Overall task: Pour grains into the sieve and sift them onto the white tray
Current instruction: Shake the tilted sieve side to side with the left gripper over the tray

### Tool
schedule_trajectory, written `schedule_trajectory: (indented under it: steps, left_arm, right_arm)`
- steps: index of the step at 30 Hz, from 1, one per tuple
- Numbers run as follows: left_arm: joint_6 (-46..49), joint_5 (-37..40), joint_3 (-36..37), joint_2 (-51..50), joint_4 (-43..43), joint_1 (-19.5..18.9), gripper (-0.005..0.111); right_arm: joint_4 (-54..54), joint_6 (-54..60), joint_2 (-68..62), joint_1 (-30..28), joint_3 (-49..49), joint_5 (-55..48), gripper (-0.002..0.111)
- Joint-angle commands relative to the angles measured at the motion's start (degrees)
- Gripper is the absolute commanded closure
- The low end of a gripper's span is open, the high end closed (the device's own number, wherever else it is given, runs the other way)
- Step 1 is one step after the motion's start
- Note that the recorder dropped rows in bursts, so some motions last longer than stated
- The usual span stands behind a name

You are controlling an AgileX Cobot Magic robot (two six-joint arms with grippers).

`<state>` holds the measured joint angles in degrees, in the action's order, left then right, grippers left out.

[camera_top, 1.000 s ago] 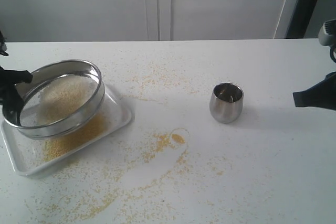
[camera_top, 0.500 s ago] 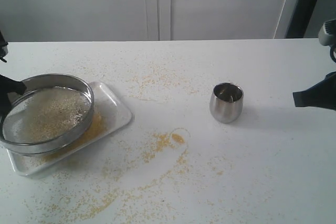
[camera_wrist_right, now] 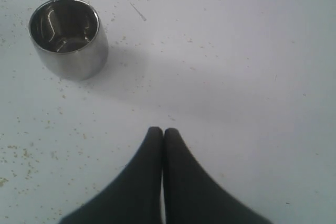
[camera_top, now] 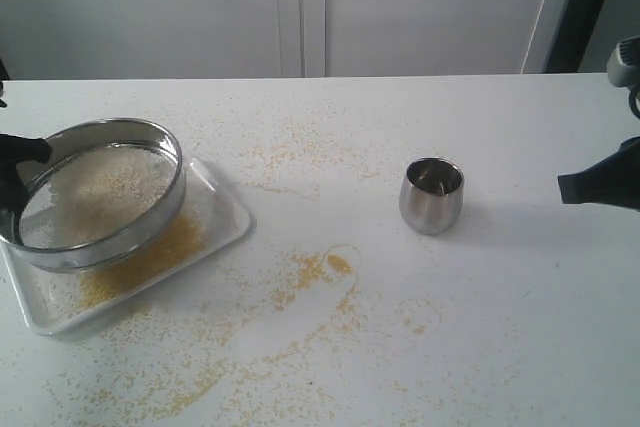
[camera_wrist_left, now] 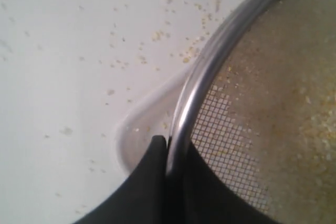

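2 black fingers of the left gripper (camera_wrist_left: 167,153) are clamped on the sieve (camera_top: 125,242), 1 inside its steel rim and 1 outside, at the edge that overhangs the left end of the white tray (camera_top: 225,212). The sieve hangs tipped over the left and middle of the tray. Only the tray's right end and near long side show. Whether the sieve's low edge touches the tray I cannot tell. Right of the tray the table (camera_top: 500,337) lies wide and open up to the steel cup (camera_top: 431,195), which stands upright well apart from the tray. Farther right again, the right gripper (camera_wrist_right: 163,132) hovers over the tabletop with its jaws pressed together, holding nothing.

Inside the sieve the grains (camera_top: 100,185) lie as a pale, coarse layer spread thin over the mesh. A finer golden-yellow drift (camera_top: 150,255) sits on the tray floor under and just in front of the sieve. Some loose grains (camera_top: 320,269) speckle the table in front of and right of the tray, thickest in a curling streak between tray and cup.

The sieve is round and shallow, with a shiny band wall and fine square wire mesh. The tray is glossy white, rectangular, round-cornered and low-rimmed. The cup is polished and rounded.
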<state>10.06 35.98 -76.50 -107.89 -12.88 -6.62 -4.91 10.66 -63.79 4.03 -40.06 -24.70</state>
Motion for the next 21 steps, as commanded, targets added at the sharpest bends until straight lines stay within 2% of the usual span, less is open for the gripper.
schedule_trajectory:
  steps: [1,3,4,7,8,9,11,12,13,15,16,17,19,20,21]
  left_arm:
    - [4.4,2.61,-0.28,1.65,2.1,0.34,0.107]
    - [-9.41,1.8,-0.28,1.65,0.14,-1.2,0.107]
    - [-8.6,1.96,-0.28,1.55,-3.2,-1.21,0.107]
    - [18.93,5.08,-0.28,1.84,-8.72,1.32,0.107]
    - [18.95,5.44,-0.28,1.93,-7.28,1.6,0.107]
    - [14.66,4.25,-0.28,1.93,-5.45,1.47,0.107]
    - [-4.86,1.78,-0.28,1.83,-1.2,-0.41,0.107]
    - [-9.55,1.89,-0.28,1.59,-1.19,-0.86,0.107]
    - [-8.07,2.18,-0.28,1.49,-2.64,-0.83,0.107]
    - [11.41,3.9,-0.28,1.7,-5.13,1.1,0.107]
    - [18.12,5.09,-0.28,1.75,-4.69,1.61,0.107]
    - [17.56,4.91,-0.28,1.75,-4.46,1.75,0.107]
    - [1.24,1.81,-0.28,1.75,-4.61,0.44,0.107]
    - [-3.68,1.41,-0.28,1.75,-4.77,0.31,0.107]
    - [-1.03,1.32,-0.28,1.75,-4.89,0.64,0.107]
  right_arm:
    - [0.18,-0.56,0.3,0.4,0.21,0.68,0.108]
    - [0.18,-0.56,0.3,0.4,0.21,0.57,0.108]
    - [0.18,-0.56,0.3,0.4,0.21,0.57,0.108]
    - [0.18,-0.56,0.3,0.4,0.21,0.57,0.108]
    - [0.18,-0.56,0.3,0.4,0.21,0.57,0.108]
    - [0.18,-0.56,0.3,0.4,0.21,0.57,0.108]
    - [0.18,-0.56,0.3,0.4,0.21,0.57,0.108]
    - [0.18,-0.56,0.3,0.4,0.21,0.68,0.108]
    - [0.18,-0.56,0.3,0.4,0.21,0.68,0.108]
    - [0.18,-0.56,0.3,0.4,0.21,0.68,0.108]
    - [0.18,-0.56,0.3,0.4,0.21,0.68,0.108]
    - [0.18,-0.56,0.3,0.4,0.21,0.68,0.108]
    - [0.18,-0.56,0.3,0.4,0.21,0.58,0.108]
    - [0.18,-0.56,0.3,0.4,0.21,0.58,0.108]
    - [0.18,-0.56,0.3,0.4,0.21,0.68,0.108]
